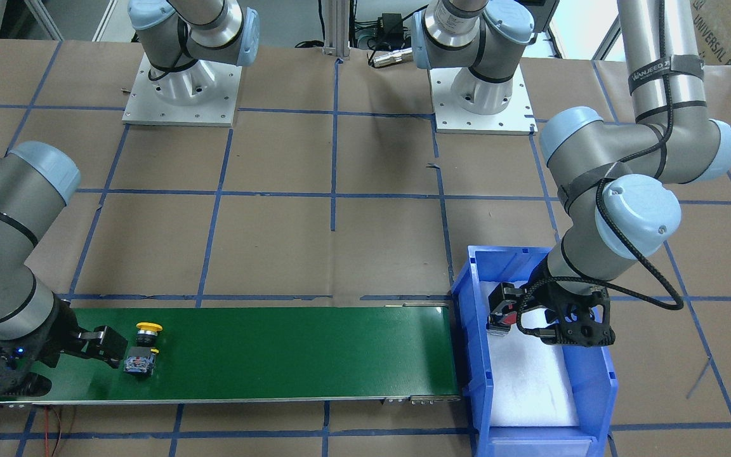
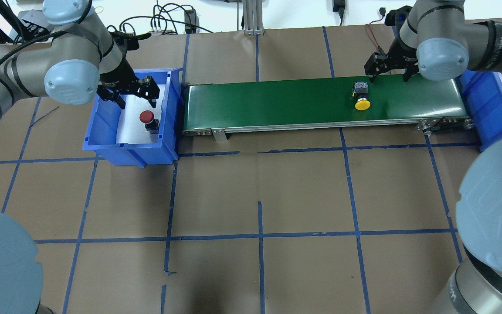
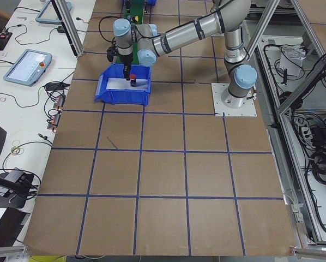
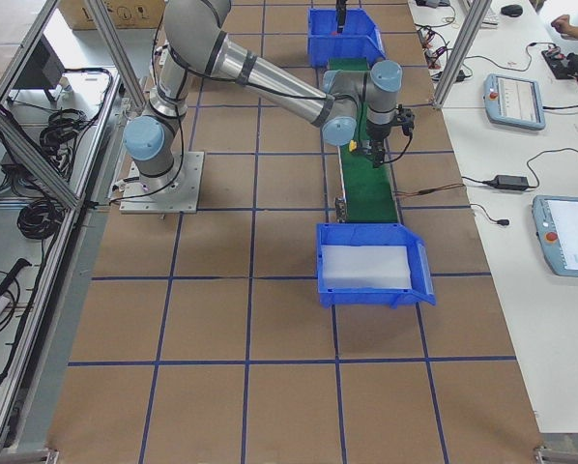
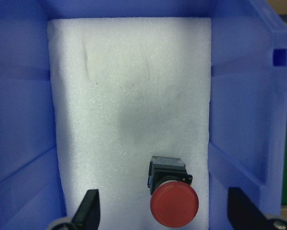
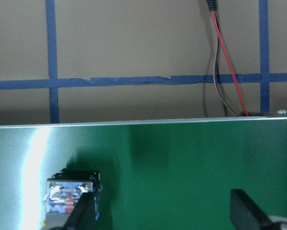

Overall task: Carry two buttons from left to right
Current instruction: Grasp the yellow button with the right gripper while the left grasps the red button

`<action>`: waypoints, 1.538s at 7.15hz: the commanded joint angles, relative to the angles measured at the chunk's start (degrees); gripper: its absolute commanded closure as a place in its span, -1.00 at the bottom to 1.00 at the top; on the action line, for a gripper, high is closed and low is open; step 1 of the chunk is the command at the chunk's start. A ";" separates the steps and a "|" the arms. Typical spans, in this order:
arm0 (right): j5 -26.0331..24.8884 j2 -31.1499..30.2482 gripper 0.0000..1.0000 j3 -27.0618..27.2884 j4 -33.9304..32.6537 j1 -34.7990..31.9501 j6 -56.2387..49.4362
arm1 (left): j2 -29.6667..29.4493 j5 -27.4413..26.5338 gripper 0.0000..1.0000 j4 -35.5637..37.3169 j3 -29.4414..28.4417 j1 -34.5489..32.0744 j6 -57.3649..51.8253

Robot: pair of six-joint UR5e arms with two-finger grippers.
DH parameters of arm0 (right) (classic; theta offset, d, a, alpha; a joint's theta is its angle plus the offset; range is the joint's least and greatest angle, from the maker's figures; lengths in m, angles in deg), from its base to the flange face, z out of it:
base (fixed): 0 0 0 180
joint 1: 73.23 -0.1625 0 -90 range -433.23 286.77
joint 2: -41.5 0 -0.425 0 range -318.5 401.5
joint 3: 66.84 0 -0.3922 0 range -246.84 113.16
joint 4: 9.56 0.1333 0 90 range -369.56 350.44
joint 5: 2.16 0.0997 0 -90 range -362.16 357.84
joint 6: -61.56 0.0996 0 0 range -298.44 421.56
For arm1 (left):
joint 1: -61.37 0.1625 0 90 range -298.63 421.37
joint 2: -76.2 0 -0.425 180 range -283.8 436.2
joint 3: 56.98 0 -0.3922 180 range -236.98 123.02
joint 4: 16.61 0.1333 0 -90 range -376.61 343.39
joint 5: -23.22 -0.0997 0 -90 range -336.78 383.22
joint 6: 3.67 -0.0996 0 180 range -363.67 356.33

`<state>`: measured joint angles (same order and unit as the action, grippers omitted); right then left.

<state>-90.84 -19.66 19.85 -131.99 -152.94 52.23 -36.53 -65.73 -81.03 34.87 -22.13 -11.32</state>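
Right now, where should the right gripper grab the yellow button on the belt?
Grip the yellow button by its square block, coming from above and closing along the belt. It lies on its side, and the block's flat faces should hold better than the round cap.

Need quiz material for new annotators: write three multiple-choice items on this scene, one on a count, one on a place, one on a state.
1. How many buttons lie on the green belt?
A. two
B. none
C. one

2. Where is the red button?
A. on the belt
B. in the blue bin, on its white foam
C. on the brown table paper

3. What is the state of the left tool?
A. open
B. shut on the red button
C. out of view

Answers:
1. C: only the yellow button sits on the belt.
2. B: blue walls and foam surround it in the wrist view.
3. A: its fingers stand wide apart, clear of the button.
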 commanded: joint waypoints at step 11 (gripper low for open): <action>0.35 0.25 -1.00 2.43 -0.09 0.00 -0.34 | -0.47 0.35 -0.42 0.08 2.90 0.00 1.32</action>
<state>-90.53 -19.42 21.50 -132.02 -152.95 51.91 -36.88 -65.38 -80.95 37.77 -22.12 -10.05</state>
